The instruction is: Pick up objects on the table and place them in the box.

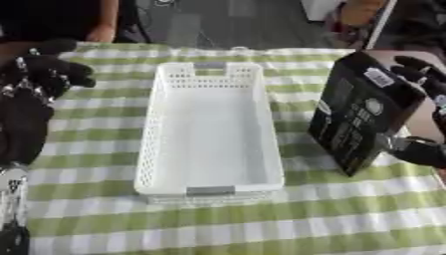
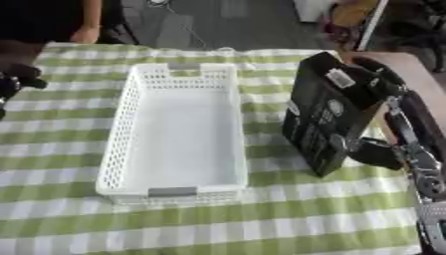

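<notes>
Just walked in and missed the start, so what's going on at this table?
The robot's right hand holds a black box with white print, tilted, its lower corner at the green checked tablecloth, to the right of a white basket. The fingers grip its top edge and the thumb curls near its lower edge. The basket looks empty, so nothing has gone in yet. The left hand hangs open and idle at the left side, holding nothing.
</notes>
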{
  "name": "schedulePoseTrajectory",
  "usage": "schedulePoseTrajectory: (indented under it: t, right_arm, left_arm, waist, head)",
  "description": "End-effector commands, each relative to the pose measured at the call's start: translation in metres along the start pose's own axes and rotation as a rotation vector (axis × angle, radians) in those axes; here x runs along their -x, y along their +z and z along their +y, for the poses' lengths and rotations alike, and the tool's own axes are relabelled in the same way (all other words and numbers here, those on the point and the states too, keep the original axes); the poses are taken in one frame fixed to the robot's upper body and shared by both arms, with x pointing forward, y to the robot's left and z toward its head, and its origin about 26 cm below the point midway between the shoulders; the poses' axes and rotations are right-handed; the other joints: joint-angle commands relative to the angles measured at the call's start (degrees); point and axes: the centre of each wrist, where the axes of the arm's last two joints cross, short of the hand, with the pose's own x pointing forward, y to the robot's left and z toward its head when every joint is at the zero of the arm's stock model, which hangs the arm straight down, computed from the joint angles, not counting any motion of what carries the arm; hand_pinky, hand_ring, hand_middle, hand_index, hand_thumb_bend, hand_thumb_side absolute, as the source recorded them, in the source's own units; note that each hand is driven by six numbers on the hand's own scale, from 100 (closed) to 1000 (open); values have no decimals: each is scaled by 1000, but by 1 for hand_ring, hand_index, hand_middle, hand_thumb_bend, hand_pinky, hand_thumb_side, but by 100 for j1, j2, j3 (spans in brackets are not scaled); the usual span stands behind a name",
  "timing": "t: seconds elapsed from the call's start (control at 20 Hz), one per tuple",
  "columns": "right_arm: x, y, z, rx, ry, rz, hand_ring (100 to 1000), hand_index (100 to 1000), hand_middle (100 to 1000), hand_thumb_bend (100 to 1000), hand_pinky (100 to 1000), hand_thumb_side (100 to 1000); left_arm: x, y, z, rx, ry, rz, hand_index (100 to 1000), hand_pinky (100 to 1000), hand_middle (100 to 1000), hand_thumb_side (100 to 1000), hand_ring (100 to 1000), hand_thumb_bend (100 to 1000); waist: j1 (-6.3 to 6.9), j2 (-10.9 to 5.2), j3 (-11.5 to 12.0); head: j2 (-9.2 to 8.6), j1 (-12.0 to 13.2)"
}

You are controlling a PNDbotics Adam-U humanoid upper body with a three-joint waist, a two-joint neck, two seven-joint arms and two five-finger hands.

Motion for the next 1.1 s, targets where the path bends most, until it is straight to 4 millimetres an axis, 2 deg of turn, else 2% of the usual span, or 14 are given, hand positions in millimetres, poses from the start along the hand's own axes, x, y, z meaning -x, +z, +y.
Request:
schedulePoseTrajectory:
  t: [0.05, 1.1]
  right_arm:
    - [1, -4, -6, 17, 13, -11, 979, 914, 935, 531, 883, 389]
    - [11, -10, -6, 33, 13, 20, 977, 913, 934, 513, 881, 396]
  left_arm:
    - [-6, -4, 0, 15, -11, -23, 693, 668, 814, 839, 667, 466]
    - [-6, -5, -1, 17, -10, -22, 691, 669, 814, 840, 667, 465]
  waist:
    - [13, -46, 7]
    - [15, -51, 12]
  head:
    - [-81, -57]
    - [-85, -57]
